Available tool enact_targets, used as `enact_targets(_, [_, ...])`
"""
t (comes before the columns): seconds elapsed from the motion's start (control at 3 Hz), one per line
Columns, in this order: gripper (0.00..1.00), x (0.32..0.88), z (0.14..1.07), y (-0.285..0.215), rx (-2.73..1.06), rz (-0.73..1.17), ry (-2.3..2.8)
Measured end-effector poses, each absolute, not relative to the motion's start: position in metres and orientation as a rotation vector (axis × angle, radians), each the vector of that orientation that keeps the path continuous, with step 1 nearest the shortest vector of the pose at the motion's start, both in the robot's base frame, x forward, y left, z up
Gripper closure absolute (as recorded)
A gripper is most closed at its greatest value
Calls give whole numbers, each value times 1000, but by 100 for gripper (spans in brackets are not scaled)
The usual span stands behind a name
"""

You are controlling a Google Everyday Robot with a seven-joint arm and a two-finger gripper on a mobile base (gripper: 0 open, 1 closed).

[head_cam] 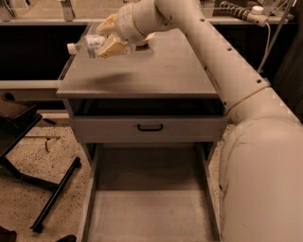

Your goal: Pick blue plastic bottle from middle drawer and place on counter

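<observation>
My gripper point(105, 38) is shut on the blue plastic bottle point(87, 45), a small clear bottle with a white cap pointing left. It holds the bottle on its side above the far left part of the counter point(156, 71), and a shadow lies on the counter below it. The middle drawer point(149, 208) stands pulled out at the bottom of the view, its grey floor bare. My arm reaches in from the right across the counter.
A shut grey drawer front with a black handle point(150, 127) sits under the counter. Dark benches point(33, 52) run behind and to the left. A black stand leg point(54, 194) lies on the speckled floor at left. A cable and plug point(253, 12) sit at top right.
</observation>
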State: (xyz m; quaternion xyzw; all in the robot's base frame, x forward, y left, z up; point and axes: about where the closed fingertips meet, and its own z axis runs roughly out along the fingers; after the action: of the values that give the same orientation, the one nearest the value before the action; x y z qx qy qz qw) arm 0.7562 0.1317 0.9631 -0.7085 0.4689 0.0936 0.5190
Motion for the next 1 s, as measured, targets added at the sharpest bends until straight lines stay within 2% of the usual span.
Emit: enact_targets(1.0, [100, 786, 909, 113, -1675, 271, 1294])
